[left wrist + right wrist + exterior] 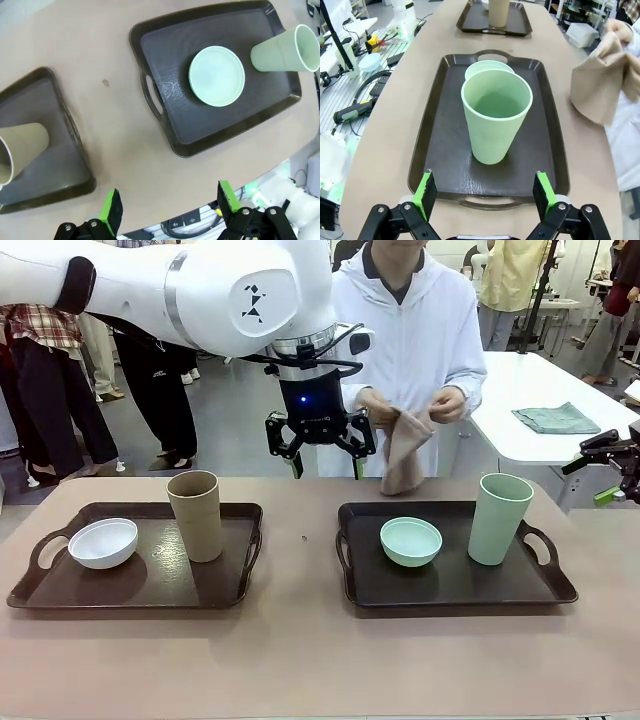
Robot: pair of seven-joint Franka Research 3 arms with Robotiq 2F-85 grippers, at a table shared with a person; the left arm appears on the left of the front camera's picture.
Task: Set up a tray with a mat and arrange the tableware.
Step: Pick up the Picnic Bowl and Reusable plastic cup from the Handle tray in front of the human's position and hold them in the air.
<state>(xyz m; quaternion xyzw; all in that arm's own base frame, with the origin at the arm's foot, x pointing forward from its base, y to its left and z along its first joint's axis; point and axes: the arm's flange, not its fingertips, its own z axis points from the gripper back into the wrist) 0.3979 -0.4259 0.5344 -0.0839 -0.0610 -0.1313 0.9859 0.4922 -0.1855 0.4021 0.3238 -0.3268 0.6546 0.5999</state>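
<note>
Two dark trays lie on the tan table. The left tray carries a white bowl and a tan cup. On the right tray stand a mint bowl and a mint cup. At the far edge a person holds a tan mat in both hands. My left gripper hangs open above the far middle of the table, just left of the mat. It looks down at the mint bowl and mint cup. My right gripper is open, off the table's right end, facing the mint cup.
A white side table with a folded green cloth stands at the back right. Cables and tools lie beside the table's robot-side edge. Bare tabletop runs between the trays and in front of them.
</note>
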